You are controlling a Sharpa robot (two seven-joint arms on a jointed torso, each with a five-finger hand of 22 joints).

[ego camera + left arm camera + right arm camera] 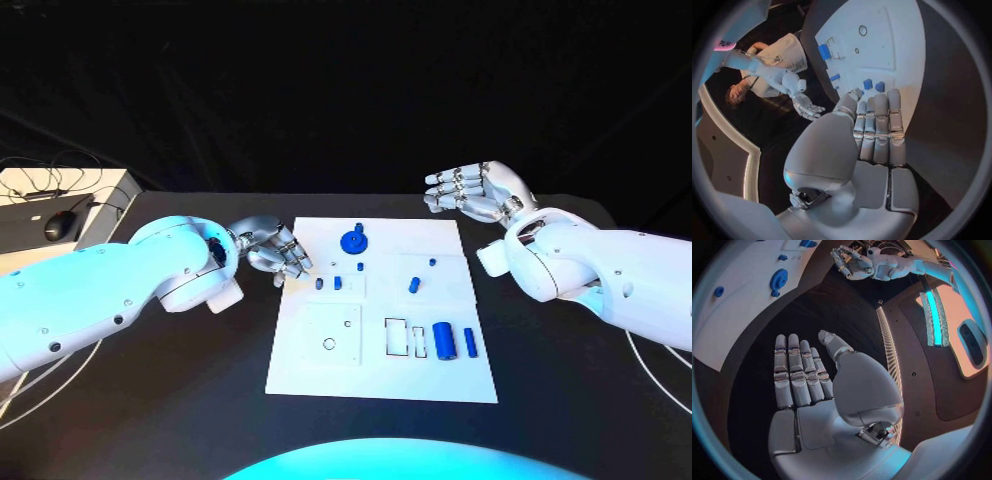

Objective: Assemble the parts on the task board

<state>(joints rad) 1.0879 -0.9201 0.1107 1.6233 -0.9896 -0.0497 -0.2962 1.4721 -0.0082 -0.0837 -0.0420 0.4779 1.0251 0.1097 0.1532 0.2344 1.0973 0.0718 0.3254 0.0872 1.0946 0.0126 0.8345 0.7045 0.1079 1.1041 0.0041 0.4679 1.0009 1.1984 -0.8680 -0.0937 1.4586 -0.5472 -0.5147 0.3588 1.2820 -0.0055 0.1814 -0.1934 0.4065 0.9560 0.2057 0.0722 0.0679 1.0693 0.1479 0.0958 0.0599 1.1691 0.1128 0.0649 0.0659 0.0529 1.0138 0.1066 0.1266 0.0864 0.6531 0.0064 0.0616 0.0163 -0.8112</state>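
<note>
The white task board [433,380] lies mid-table. A blue gear [355,240] sits near its far edge, with small blue parts [338,283] in front of it and two blue cylinders [444,341] at the near right. My left hand [271,248] hovers at the board's left edge beside the small parts, holding nothing. In the left wrist view its fingers [876,127] lie straight and close together, reaching toward the small parts [868,84] on the board [886,35]. My right hand [473,190] is raised beyond the board's far right corner, its palm [811,385] flat and bare. The gear [778,279] is apart from it.
A pale side surface with a black mouse [58,225] and cables stands at the far left. A white cable [656,370] runs over the black table on the right, and another curves under my left arm.
</note>
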